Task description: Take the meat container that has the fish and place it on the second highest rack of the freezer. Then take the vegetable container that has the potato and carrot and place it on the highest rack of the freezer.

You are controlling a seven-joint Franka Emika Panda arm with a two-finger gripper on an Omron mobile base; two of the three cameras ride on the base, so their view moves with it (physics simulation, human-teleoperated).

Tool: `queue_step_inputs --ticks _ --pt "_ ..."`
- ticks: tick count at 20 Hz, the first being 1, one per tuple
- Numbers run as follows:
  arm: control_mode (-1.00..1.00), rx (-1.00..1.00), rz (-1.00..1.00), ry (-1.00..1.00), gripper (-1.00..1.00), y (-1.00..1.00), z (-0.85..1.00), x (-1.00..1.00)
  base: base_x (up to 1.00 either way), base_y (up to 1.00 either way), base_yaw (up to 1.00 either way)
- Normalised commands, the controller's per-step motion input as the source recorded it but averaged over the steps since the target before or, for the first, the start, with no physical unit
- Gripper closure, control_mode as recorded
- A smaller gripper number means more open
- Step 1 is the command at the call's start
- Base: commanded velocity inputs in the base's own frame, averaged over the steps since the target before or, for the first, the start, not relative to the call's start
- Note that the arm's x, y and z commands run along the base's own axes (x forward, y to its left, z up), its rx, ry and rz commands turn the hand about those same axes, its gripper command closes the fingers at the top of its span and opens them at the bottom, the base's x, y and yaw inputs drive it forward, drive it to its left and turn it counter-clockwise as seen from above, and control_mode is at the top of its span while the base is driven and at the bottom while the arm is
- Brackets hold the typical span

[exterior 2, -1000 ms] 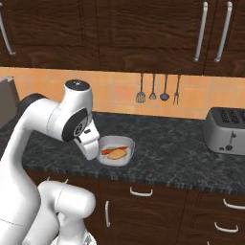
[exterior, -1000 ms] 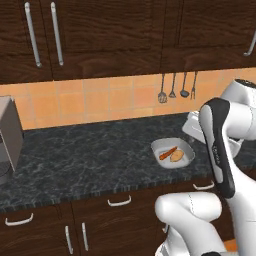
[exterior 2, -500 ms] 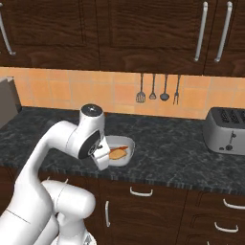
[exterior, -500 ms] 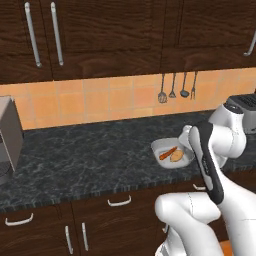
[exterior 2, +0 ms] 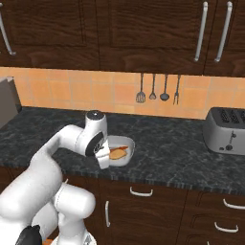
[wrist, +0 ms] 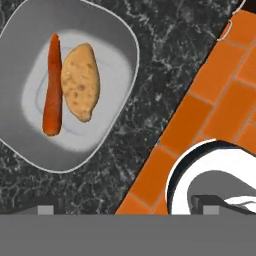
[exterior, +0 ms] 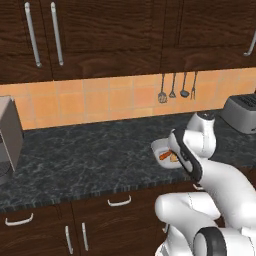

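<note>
Hand view, left to right: vegetable container occupies the upper left, a pale grey shallow dish with rounded corners, sitting flat on the dark speckled counter. Inside it, carrot lies on the left side, thin end toward the top of the view. Potato lies just beside it on the right, touching or very nearly touching along its length; both rest on the lighter floor of the dish. Nothing else in the dish. Right of the counter, the orange tile floor runs diagonally.

Left base view: container sits on the counter near the front edge, right of centre, partly hidden behind the arm; an orange sliver of the carrot shows at the arm's edge. Toaster stands further right against the wall.

Right base view: container sits just right of the wrist, with the carrot and potato visible in it. Gripper hangs beside the dish, fingers spread wide, gripping nothing. Toaster far right. Freezer and fish container not seen
</note>
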Motion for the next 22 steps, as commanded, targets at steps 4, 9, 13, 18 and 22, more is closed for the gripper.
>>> queue_step_inputs --ticks 4,9,13,18,22 --pt "-1.0 0.0 -0.08 0.19 -1.0 0.0 -0.28 0.38 0.0 0.0 0.0" --pt "-1.0 0.0 -0.05 0.07 -1.0 0.0 -0.28 0.15 0.0 0.0 0.0" --pt "-1.0 0.0 -0.05 0.02 -1.0 0.0 -0.49 0.03 0.0 0.0 0.0" --pt "-1.0 0.0 -0.06 0.0 -1.0 -0.02 -0.39 0.26 0.0 0.0 0.0" --pt "-1.0 0.0 -0.06 0.0 1.0 -0.04 -0.23 0.07 0.0 0.0 0.0"
